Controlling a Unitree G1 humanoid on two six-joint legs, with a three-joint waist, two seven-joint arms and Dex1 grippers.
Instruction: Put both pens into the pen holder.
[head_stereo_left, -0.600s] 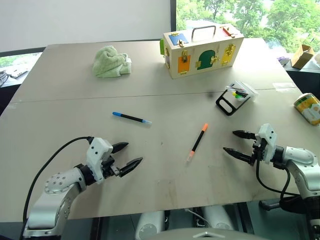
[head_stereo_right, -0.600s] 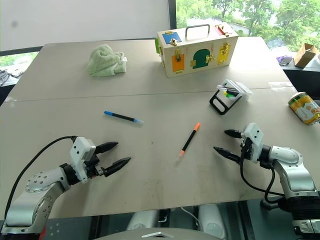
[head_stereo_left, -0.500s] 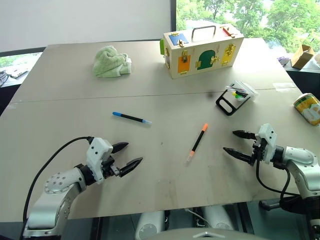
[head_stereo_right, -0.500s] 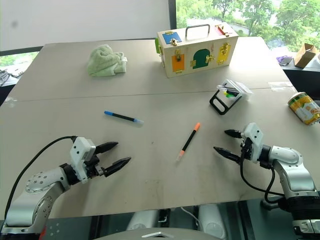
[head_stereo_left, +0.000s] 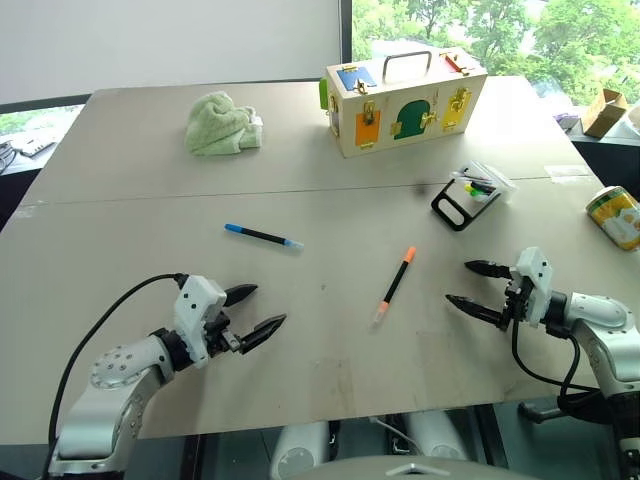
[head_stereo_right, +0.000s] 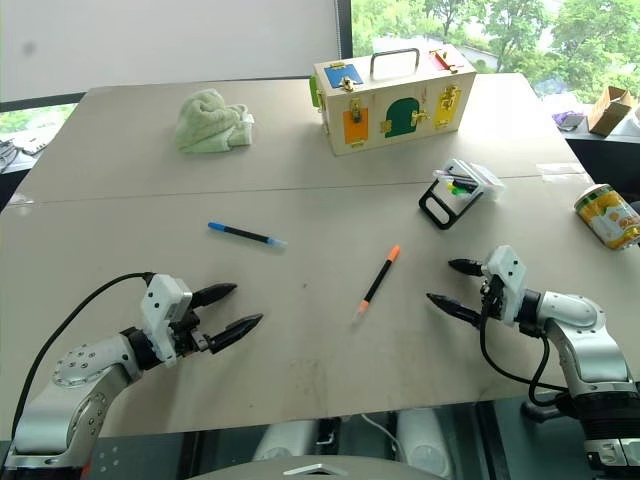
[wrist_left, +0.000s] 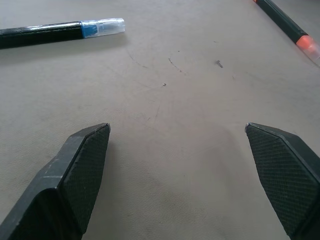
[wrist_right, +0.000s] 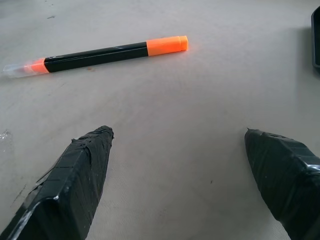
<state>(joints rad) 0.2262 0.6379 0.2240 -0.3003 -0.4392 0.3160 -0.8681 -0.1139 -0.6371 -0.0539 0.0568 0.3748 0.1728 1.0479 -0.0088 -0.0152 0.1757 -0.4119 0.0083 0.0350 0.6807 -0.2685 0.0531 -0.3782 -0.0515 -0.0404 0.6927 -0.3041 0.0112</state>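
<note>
Both claws, left (head_stereo_left: 252, 310) and right (head_stereo_left: 470, 285), gape empty over the bench (head_stereo_left: 120, 200). Blue pen (head_stereo_left: 263, 236) and orange pen (head_stereo_left: 396, 284) lie flat mid-bench, holder (head_stereo_left: 472, 194) far right. Flat pens could easily roll or skid off those fingertips. Matte beige top, window with trees behind.

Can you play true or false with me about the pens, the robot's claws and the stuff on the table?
1. Both pens lie on the table. True.
2. The left claw holds the blue pen. False: it is open and empty.
3. The orange pen lies nearer the right claw than the left one. True.
4. The pen holder is tucked inside the wooden box. False: it sits on the table, apart from it.
5. A green cloth lies on the table. True.
</note>
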